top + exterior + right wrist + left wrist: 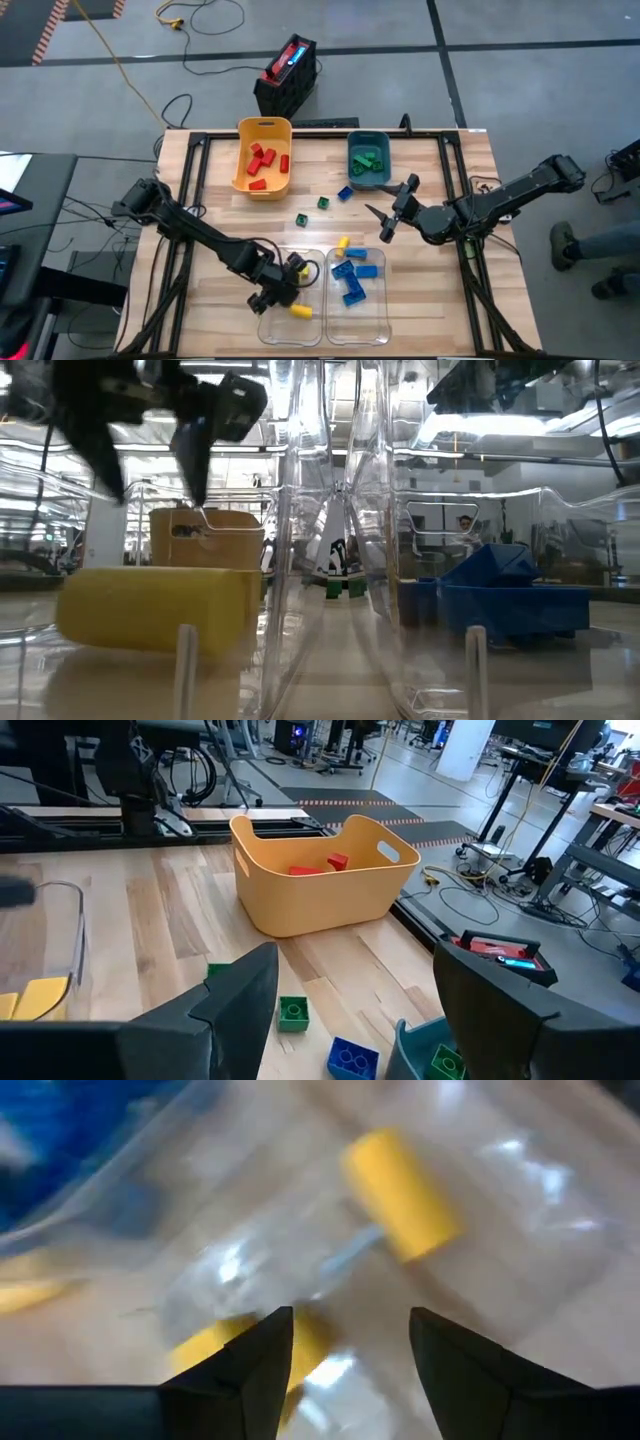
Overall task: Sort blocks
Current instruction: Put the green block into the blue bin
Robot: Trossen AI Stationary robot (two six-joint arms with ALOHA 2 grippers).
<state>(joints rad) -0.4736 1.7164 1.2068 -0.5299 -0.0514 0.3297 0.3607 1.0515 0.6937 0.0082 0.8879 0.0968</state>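
Grey concrete floor surrounds the light wooden table (215,215) we work at, with a black and red case (287,75) on the floor beyond its 12 o'clock edge.

From the table's centre, a yellow bin (263,155) sits at about 11 o'clock and holds red blocks (264,163). A teal bin (368,160) at about 1 o'clock holds green blocks (367,160). Two clear bins stand side by side at 6 o'clock: the left clear bin (275,332) holds yellow blocks (300,311), and the right clear bin (375,325) holds blue blocks (352,279).

Loose on the wood near the centre we see a green block (323,202), a second green block (301,220), a blue block (345,194) and, at the rim of the right clear bin, a yellow brick (342,243).

Our left gripper (282,284) hangs over the left clear bin, at its 12 o'clock end. Its fingers (250,1365) are spread apart and empty, with a yellow block lying in the bin beyond them.

Our right gripper (393,212) hovers above the table at about 3 o'clock from the centre, just at 6 o'clock of the teal bin. Its fingers (240,995) are also parted and hold nothing.
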